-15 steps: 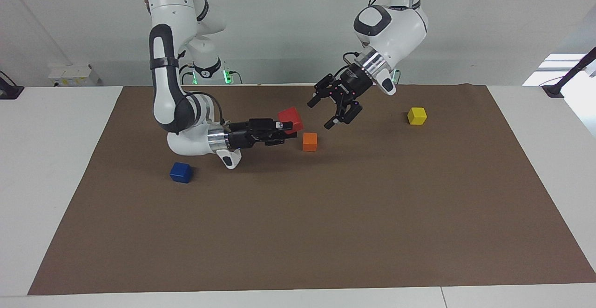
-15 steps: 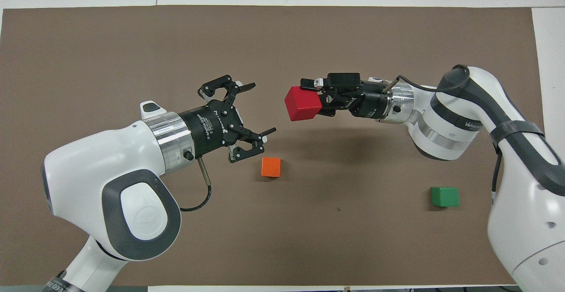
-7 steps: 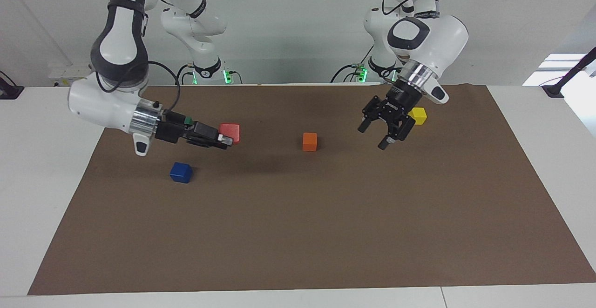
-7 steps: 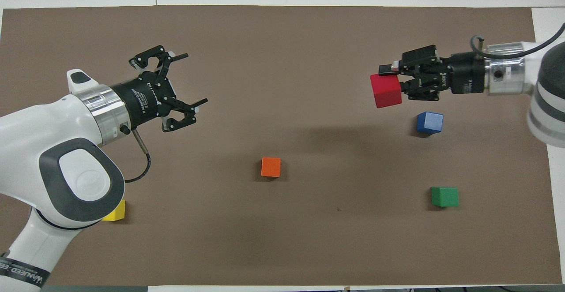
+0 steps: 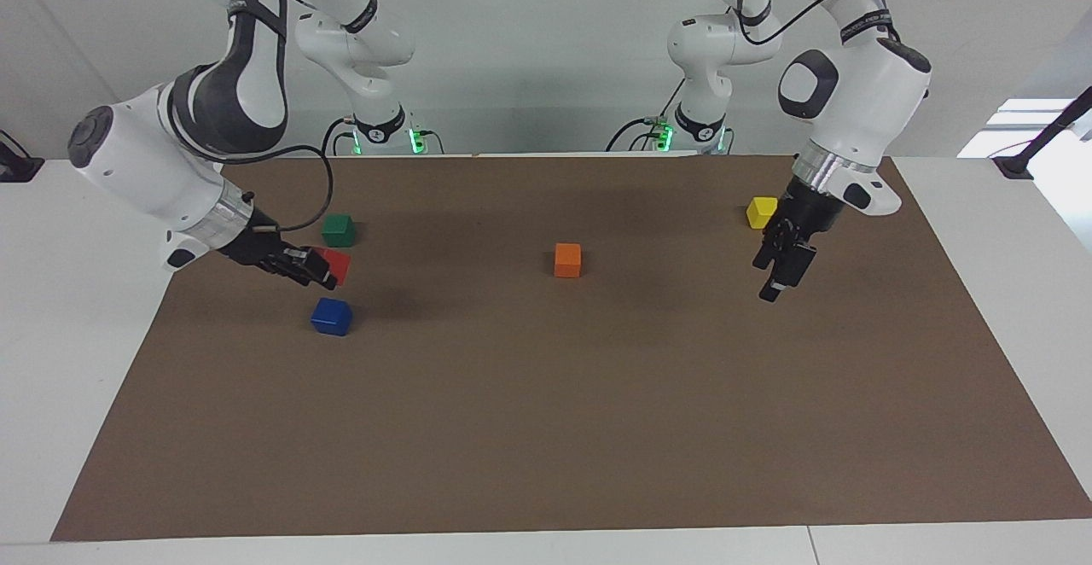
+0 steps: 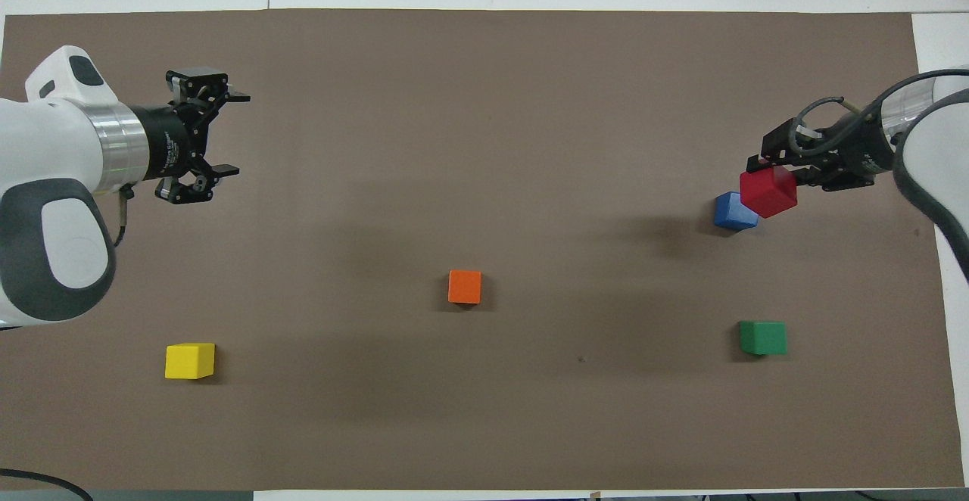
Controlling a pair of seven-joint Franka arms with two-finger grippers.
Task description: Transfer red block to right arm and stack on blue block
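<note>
Right gripper [image 5: 317, 268] was seen clamped on the red block [image 5: 338, 265], which had been carried from near the orange block [image 5: 567, 259] toward the right arm's end of the table. It was held in the air just above the blue block [image 5: 331, 316], not yet touching it, with the green block [image 5: 339, 230] sitting apart. Left gripper [image 6: 219, 135], fingers spread and empty, had been drawn back near the yellow block [image 5: 762, 212], over the mat [image 5: 546, 428].

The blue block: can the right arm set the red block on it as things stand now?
Probably yes. The right end effector holds the red block in the air close above the blue block, whose top is bare; the green block sits apart.
</note>
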